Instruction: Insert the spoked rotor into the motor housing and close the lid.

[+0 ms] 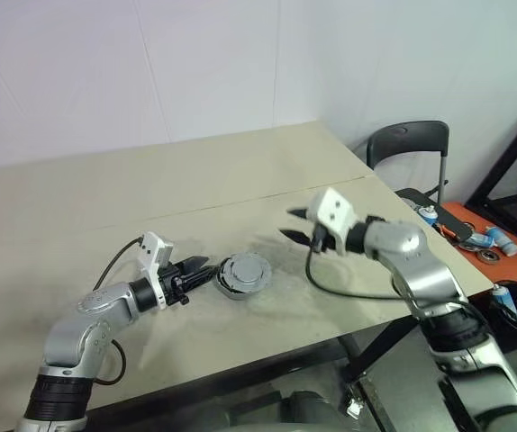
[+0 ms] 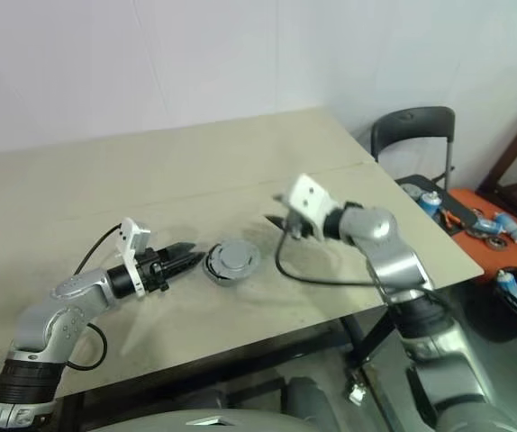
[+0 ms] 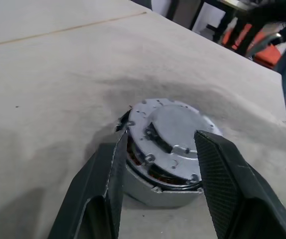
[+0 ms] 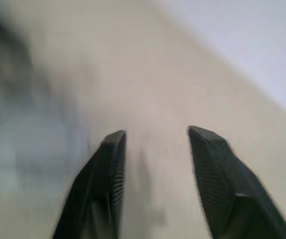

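Table (image 1: 150,193): I see a broad beige top with a seam line running across it; everything I'm working with sits on the near half.
Chair (image 1: 409,144): dark, standing past the table's far right corner.
Orange tray (image 1: 502,252): to the right of the table and lower, with small tools and blue-white bottles on it.
Right gripper (image 1: 300,225): I have it lifted off the table, well to the right of the assembly. Its fingers (image 4: 108,179) are spread with nothing between them, only bare table beyond.
Left gripper (image 1: 200,268): low over the table, pointing right at the assembly. In the left wrist view its two fingers (image 3: 103,189) stand apart on either side of the near edge of the shell. One tip is at or just beside the rim; I cannot tell whether it touches. I would not call this a grasp: released.
Motor housing (image 3: 155,191): silver-grey shell flat on the table, just right of my left fingertips, with a glimpse of copper windings under the cap.
Lid (image 3: 175,132): light grey cap sitting on top of the housing, a dark gap showing at its near edge.
Spoked rotor: I cannot make it out under the lid.
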You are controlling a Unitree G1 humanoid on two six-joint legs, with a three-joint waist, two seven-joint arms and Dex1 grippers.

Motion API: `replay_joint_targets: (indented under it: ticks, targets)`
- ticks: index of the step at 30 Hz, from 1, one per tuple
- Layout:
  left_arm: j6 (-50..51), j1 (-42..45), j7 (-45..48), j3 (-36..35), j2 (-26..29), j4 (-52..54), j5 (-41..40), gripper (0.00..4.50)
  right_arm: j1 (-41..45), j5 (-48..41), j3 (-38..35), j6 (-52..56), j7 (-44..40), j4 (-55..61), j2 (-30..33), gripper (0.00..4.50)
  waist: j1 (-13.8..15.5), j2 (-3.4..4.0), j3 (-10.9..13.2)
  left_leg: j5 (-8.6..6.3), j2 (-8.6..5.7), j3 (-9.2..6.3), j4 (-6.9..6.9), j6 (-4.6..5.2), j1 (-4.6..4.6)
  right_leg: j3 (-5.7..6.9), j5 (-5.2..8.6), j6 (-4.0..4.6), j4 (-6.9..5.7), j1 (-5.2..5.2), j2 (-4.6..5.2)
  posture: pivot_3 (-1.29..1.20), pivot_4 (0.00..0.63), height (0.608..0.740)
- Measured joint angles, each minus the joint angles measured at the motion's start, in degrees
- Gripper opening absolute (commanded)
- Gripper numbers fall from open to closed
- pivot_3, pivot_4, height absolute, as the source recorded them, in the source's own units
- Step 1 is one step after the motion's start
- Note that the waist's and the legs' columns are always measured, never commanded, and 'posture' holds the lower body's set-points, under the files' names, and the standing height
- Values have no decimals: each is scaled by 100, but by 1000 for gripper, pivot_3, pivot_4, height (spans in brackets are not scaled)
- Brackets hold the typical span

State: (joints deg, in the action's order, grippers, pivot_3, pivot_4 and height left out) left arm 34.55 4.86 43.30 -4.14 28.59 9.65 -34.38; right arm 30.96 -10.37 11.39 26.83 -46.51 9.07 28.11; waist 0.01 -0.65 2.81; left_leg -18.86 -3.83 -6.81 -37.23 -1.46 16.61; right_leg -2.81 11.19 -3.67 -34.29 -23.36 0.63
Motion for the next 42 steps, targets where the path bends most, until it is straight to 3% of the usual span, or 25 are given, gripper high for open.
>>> replay_joint_targets:
  ticks: [2, 7, 20, 42]
  targets:
    - [-9, 1, 0, -1, 2, -20, 8, 2277, -84, -58, 191, 412, -151, 202, 52, 3744, 61, -1, -1, -3, -4, 3, 7, 4, 17, -2, -2, -3, 12, -12, 7, 0, 0, 740]
    - [-11, 27, 3, -4, 11, -67, 11, 2277, -336, -254, 603, 1083, -532, 255, 138, 3744, 68, 0, -1, -5, -26, 13, -17, 8, 122, -17, -32, -13, 4, -115, 30, 0, 0, 740]
    - [17, 72, 18, -13, 137, -32, -2, 2277, -194, 71, 837, 473, -316, -515, -488, 3744, 38, -3, -3, -5, -21, 15, -14, 7, 119, -17, -33, -12, 4, -115, 20, 0, 0, 740]
    - [264, 44, -66, -168, 200, 190, -114, 2277, -445, 22, 1015, 630, -408, -887, -798, 3744, 19, -2, -4, -5, -20, 16, -14, 7, 106, -17, -32, -12, 1, -105, 17, 0, 0, 740]
